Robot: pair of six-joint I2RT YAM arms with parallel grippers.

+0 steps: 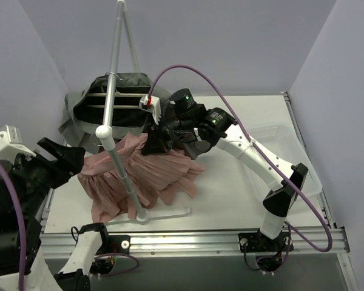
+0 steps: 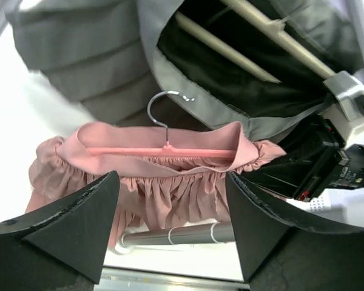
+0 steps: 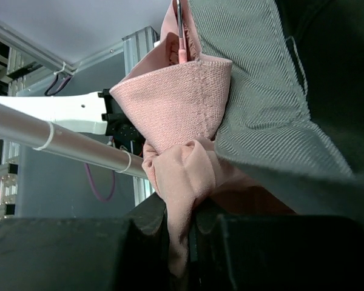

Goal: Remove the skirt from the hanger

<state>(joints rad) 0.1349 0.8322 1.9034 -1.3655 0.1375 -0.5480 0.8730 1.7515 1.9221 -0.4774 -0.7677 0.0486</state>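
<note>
The pink skirt (image 1: 147, 174) hangs with its hem free above the table, and its elastic waistband is still stretched over a pink hanger (image 2: 164, 150) with a metal hook (image 2: 159, 104). My right gripper (image 1: 153, 143) is shut on a fold of the skirt (image 3: 177, 112) just below one waistband corner, and the hanger's end (image 3: 181, 48) shows above it. My left gripper (image 1: 71, 159) is at the left, open and facing the waistband. In the left wrist view the skirt (image 2: 170, 191) lies beyond the left gripper (image 2: 171, 179), with nothing between the fingers.
A white rack pole (image 1: 113, 79) slants over the skirt, its foot (image 1: 164, 213) near the table's front edge. A dark grey garment (image 1: 125, 91) hangs on a clip hanger behind. A white basket (image 1: 286, 151) sits at the right.
</note>
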